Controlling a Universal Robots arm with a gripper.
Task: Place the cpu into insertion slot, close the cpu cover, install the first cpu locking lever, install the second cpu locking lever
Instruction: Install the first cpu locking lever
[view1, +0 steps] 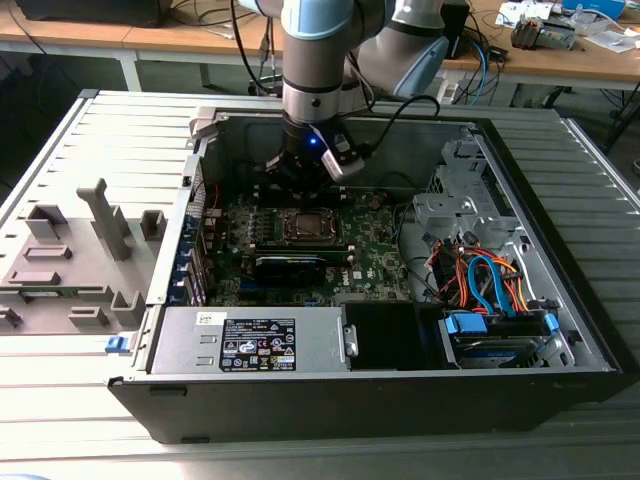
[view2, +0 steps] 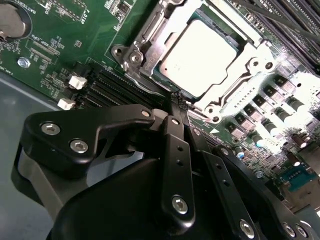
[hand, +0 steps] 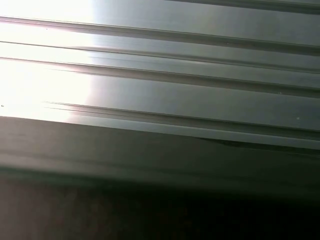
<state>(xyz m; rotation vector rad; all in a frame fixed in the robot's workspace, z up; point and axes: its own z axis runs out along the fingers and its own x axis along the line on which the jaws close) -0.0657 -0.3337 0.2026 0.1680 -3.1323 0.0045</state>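
Note:
The cpu (view2: 200, 56), with its dull silver top, lies in the insertion slot (view1: 305, 226) on the green motherboard (view2: 65, 45). The cpu cover (view2: 239, 94), a silver frame plate, lies flat around the chip. In the second wrist view my gripper (view2: 177, 102) has its black fingers (view2: 176, 145) drawn together, with the tips right at the socket's edge by the cover's corner. I cannot tell whether they pinch a lever there. In the exterior view the gripper (view1: 298, 178) hangs inside the open computer case, just behind the socket.
A black card (view1: 290, 265) sits in front of the socket, with a grey power supply (view1: 250, 342) nearer the case front. A drive with blue and orange cables (view1: 490, 290) is at the exterior view's right. A grey fixture (view1: 70, 262) lies outside the case, at its left. The first wrist view faces ribbed grey metal (hand: 160, 90).

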